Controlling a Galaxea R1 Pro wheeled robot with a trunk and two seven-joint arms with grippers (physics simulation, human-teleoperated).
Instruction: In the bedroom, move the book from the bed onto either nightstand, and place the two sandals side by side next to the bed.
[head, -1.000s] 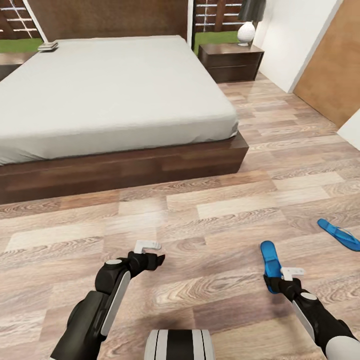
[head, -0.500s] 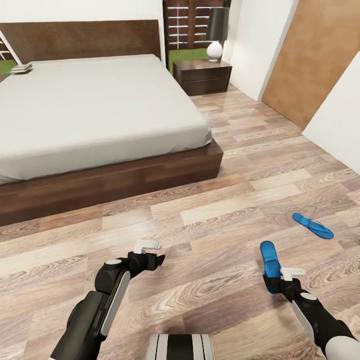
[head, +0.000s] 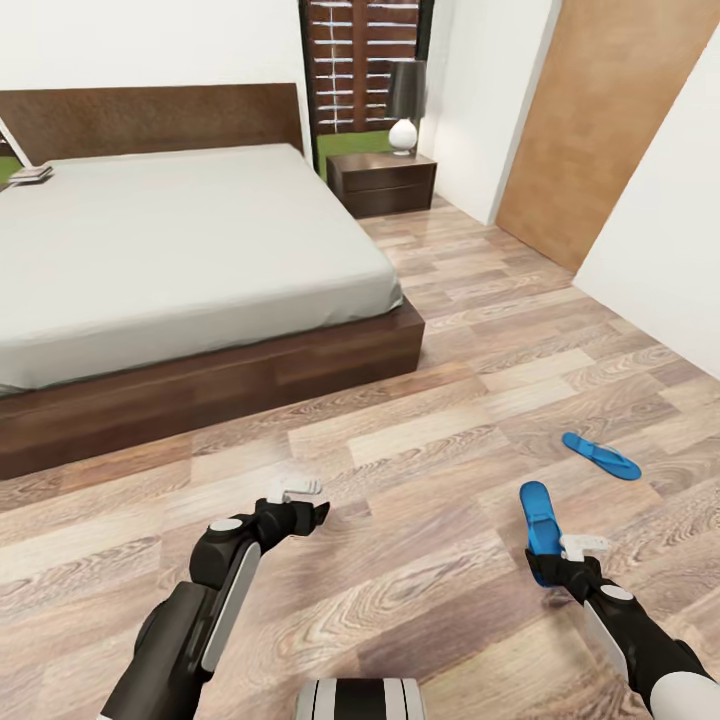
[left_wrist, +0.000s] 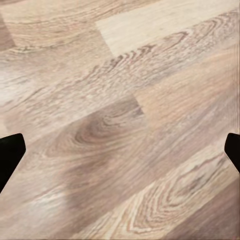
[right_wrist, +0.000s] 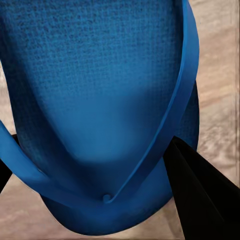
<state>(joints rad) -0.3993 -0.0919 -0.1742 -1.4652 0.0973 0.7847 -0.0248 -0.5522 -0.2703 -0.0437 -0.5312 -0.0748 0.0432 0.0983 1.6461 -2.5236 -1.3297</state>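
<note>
1. Task looked barely begun, as far as I could judge; the book (head: 33, 174) lay on the bed (head: 180, 250) at the upper left of the frame, up by the headboard corner; too small to read its cover; not on a nightstand (head: 382, 184), which stood upper centre w/ a white lamp (head: 404, 133) on top.
2. One sandal (head: 541, 520) was in the right gripper (head: 556, 563) at lower right, off the floor as best I could tell; right wrist view showed a dark finger (right_wrist: 200, 195) pressed against the sole edge near the toe post of that sandal (right_wrist: 100, 100); so the gripper was clamped on it.
3. The held sandal's long axis ran nearly straight up the frame, free end tilted a bit left, pointing away from the robot toward the bed's foot.
4. The other sandal (head: 600, 456) lay flat on the plank floor (head: 420, 470) at mid right, strap up; long axis slanted from upper left to lower right; well apart from the bed and not parallel w/ the held one.
5. Left gripper (head: 300, 505) at lower left hung above bare floor, holding nothing; left wrist view had both fingertips (left_wrist: 10, 155) at opposite edges, i.e. spread wide.
6. Left to do, IMO: set both sandals side by side by the bed; then shift the book.
</note>
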